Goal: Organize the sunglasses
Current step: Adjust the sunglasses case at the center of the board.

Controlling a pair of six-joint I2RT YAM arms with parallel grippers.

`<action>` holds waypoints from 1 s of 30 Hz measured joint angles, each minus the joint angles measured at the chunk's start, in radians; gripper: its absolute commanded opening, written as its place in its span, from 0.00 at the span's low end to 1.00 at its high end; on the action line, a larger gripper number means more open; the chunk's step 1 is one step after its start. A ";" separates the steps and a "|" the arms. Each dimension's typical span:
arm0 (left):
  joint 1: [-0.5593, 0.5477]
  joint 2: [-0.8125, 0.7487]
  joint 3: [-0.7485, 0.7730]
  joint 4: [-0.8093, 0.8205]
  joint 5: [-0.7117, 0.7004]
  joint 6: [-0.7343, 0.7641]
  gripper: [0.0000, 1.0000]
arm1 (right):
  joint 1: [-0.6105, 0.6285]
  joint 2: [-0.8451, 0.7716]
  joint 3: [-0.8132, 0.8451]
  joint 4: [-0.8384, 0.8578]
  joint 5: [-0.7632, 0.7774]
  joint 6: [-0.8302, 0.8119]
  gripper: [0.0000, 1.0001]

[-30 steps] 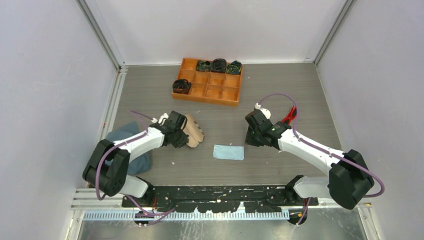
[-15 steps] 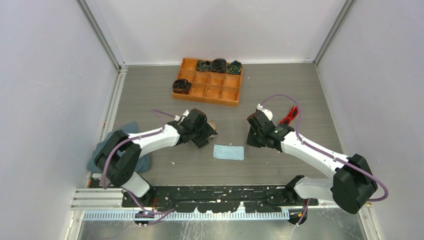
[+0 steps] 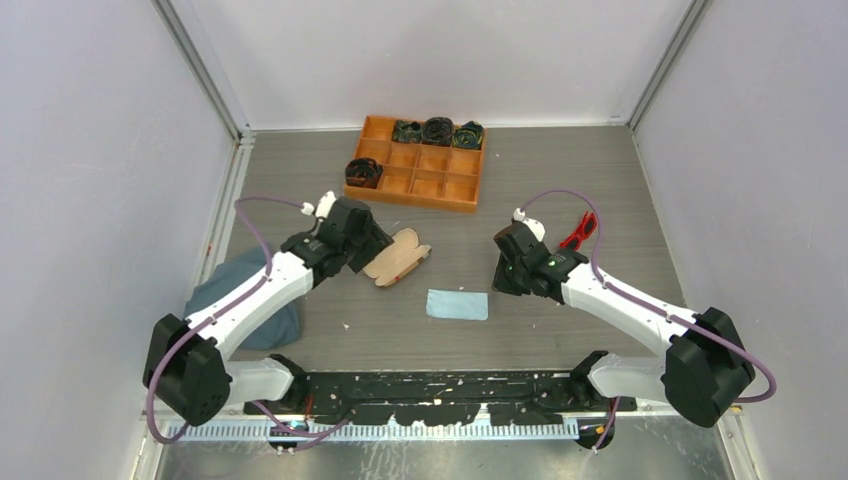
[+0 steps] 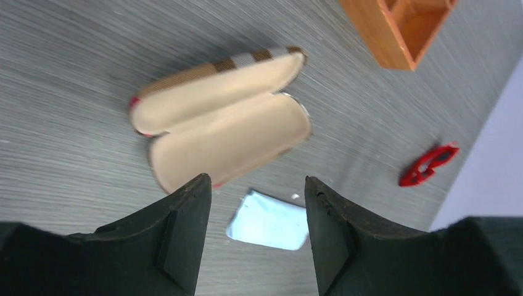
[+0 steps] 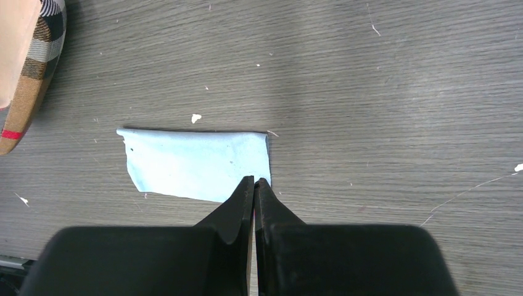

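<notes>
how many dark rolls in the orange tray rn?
4. Three rolls sit side by side in the back row of the tray. One is in its near-left corner. None look hidden.

Open glasses case (image 3: 397,258) is lying on the table (image 3: 560,170) a bit left of centre, and the cloth (image 3: 457,304) is sitting just in front of it, to the right. Sunglasses (image 3: 580,231) are lying well off to the right. Divided tray (image 3: 430,201) is sitting at the back, holding three rolled items (image 3: 437,130) in its back row and one more (image 3: 363,172) at its left end. A fabric bundle (image 3: 245,300) is lying by the left edge.
</notes>
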 measured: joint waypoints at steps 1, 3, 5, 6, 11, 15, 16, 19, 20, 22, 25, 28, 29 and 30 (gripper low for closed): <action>0.020 0.000 0.000 -0.009 0.005 0.024 0.58 | 0.000 0.000 0.000 0.000 0.000 0.000 0.07; 0.055 0.002 0.000 -0.032 0.016 0.070 0.58 | 0.000 0.000 -0.003 0.000 0.000 0.000 0.08; 0.076 0.012 0.003 -0.057 0.025 0.125 0.58 | 0.000 -0.001 -0.005 0.000 0.000 0.000 0.08; 0.078 0.019 0.005 -0.066 0.031 0.149 0.58 | 0.000 -0.001 -0.006 -0.001 0.000 0.000 0.08; 0.082 0.108 0.059 -0.108 0.071 0.298 0.53 | 0.000 -0.010 -0.011 -0.003 0.000 0.003 0.08; 0.092 0.261 0.177 -0.145 0.089 0.432 0.43 | 0.000 -0.011 -0.011 -0.003 0.000 0.003 0.08; 0.093 0.291 0.199 -0.148 0.089 0.458 0.42 | 0.000 -0.012 -0.011 -0.005 0.000 0.003 0.08; 0.095 0.384 0.257 -0.151 0.092 0.531 0.41 | 0.000 -0.014 -0.011 -0.010 0.000 0.004 0.08; 0.095 0.406 0.267 -0.151 0.092 0.550 0.41 | 0.000 -0.016 -0.011 -0.012 0.001 0.004 0.08; 0.095 0.444 0.282 -0.154 0.090 0.581 0.41 | 0.000 -0.026 -0.011 -0.018 0.001 0.005 0.08; 0.096 0.483 0.284 -0.154 0.088 0.614 0.40 | 0.000 -0.042 -0.011 -0.021 0.002 0.008 0.08; 0.100 0.534 0.287 -0.141 0.089 0.632 0.39 | 0.000 -0.045 -0.011 -0.023 0.002 0.008 0.08; 0.101 0.556 0.287 -0.137 0.091 0.633 0.39 | 0.000 -0.045 -0.011 -0.023 0.002 0.008 0.08; 0.102 0.572 0.287 -0.134 0.093 0.633 0.40 | 0.000 -0.045 -0.011 -0.023 0.002 0.008 0.08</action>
